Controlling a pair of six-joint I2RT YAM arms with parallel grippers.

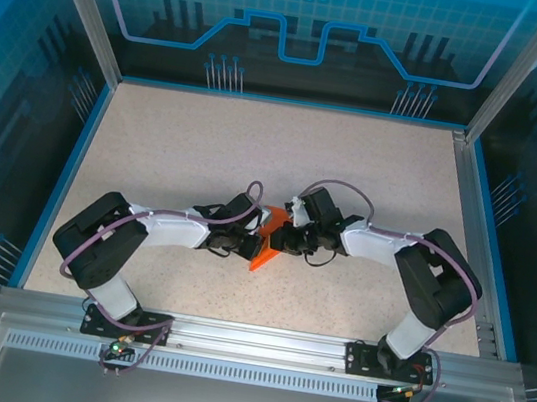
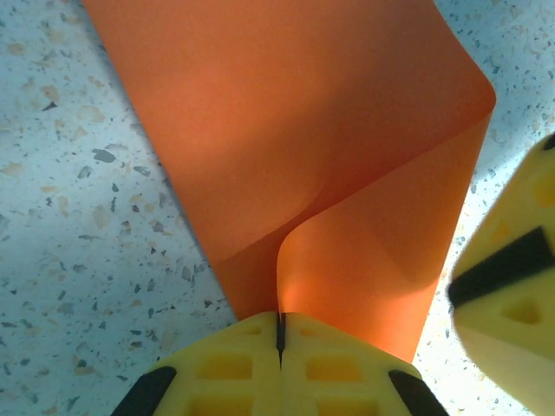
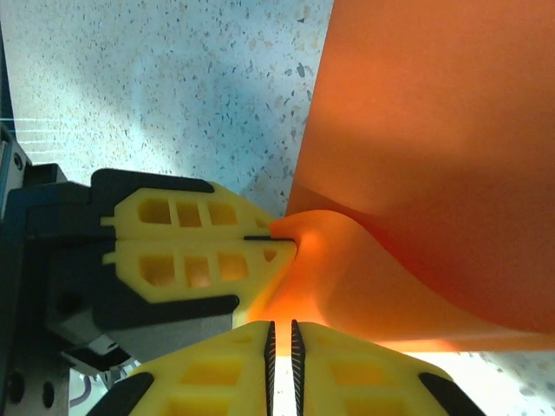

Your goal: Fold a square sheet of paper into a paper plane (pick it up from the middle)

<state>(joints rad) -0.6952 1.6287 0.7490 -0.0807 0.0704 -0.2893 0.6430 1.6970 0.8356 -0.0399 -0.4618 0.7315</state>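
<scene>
Orange square sheet of paper [image 2: 286,130], edge curling, pinched in left gripper [image 2: 279,334]; right gripper [image 3: 282,347]: hold unclear; open table [image 1: 256,149] around.

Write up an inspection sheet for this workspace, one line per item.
Surface: speckled light table, flat, no stains seen.
Job's things: square sheet of paper, orange, curled over on itself at mid-table between both tools; no plane shape yet.
Clutter: nothing seen.
Tools: left tool shut on the sheet's edge; right tool almost closed at the sheet, grip unclear.
Cables: purple cables loop above both wrists.
Surroundings: blue panel walls; metal rail at the near edge.
</scene>
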